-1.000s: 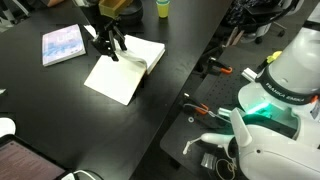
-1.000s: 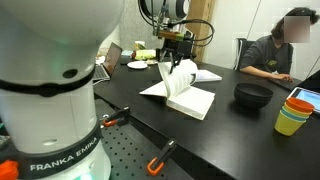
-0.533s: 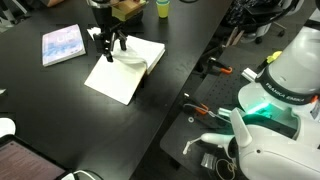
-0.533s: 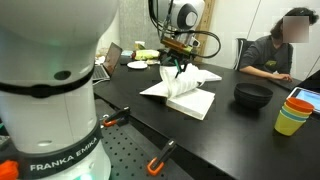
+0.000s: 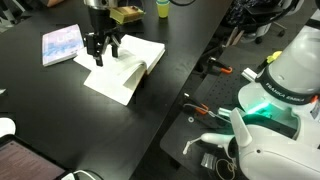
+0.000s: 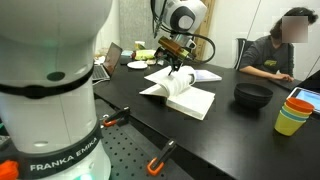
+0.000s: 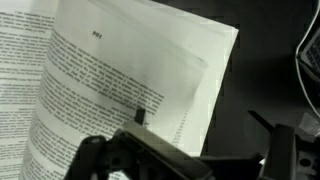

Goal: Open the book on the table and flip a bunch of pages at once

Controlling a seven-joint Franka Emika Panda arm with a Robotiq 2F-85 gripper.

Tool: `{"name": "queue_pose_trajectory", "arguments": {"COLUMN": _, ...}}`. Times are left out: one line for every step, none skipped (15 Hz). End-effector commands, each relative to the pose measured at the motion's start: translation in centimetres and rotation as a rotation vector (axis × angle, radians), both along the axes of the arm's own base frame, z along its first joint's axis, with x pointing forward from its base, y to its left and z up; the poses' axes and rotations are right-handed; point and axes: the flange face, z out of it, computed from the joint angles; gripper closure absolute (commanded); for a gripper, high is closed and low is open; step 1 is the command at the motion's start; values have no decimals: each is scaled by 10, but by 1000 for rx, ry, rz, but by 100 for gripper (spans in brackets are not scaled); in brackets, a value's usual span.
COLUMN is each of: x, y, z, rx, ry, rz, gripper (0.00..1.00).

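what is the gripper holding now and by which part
Nothing. The gripper sits at the lifted pages of the book, but no view shows its fingers clamped on them.

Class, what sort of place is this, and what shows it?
Probably a robotics lab: a white Franka-labelled robot base beside the large matte black table, a seated person behind it.

Only legible txt: "FRANKA EMIKA", white caps on a dark band round the robot arm base [image 5: 285,97], seen in both exterior views [image 6: 48,165]. Wrist view: pages [image 7: 130,85] of the open book carry dense black print in paragraphs plus a short heading near the top, too blurred to read any word. Lavender book [image 5: 62,43] cover: no readable txt at this res.
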Motion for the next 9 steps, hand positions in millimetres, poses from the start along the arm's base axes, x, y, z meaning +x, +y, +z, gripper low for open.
{"name": "queue_pose_trajectory", "arguments": {"x": 4, "y": 3, "z": -7, "rx": 59, "ry": 24, "rz": -9, "gripper": 0}}
{"name": "queue_pose_trajectory", "arguments": {"x": 3, "y": 4, "z": -9, "rx": 68, "ry": 35, "rz": -15, "gripper": 0}}
{"name": "queue_pose_trajectory", "arguments": {"x": 2, "y": 5, "z": -11, "rx": 76, "ry": 43, "rz": -18, "gripper": 0}}
{"name": "queue_pose_trajectory", "arguments": {"x": 1, "y": 6, "z": -12, "rx": 75, "ry": 56, "rz": -36, "gripper": 0}}
{"name": "queue_pose_trajectory", "arguments": {"x": 0, "y": 7, "z": -12, "rx": 93, "ry": 63, "rz": -32, "gripper": 0}}
{"name": "queue_pose_trajectory", "arguments": {"x": -2, "y": 9, "z": -12, "rx": 74, "ry": 72, "rz": -32, "gripper": 0}}
{"name": "queue_pose_trajectory", "arguments": {"x": -3, "y": 10, "z": -11, "rx": 63, "ry": 74, "rz": -27, "gripper": 0}}
{"name": "queue_pose_trajectory", "arguments": {"x": -6, "y": 11, "z": -9, "rx": 50, "ry": 77, "rz": -21, "gripper": 0}}
{"name": "queue_pose_trajectory", "arguments": {"x": -8, "y": 14, "z": -8, "rx": 48, "ry": 79, "rz": -6, "gripper": 0}}
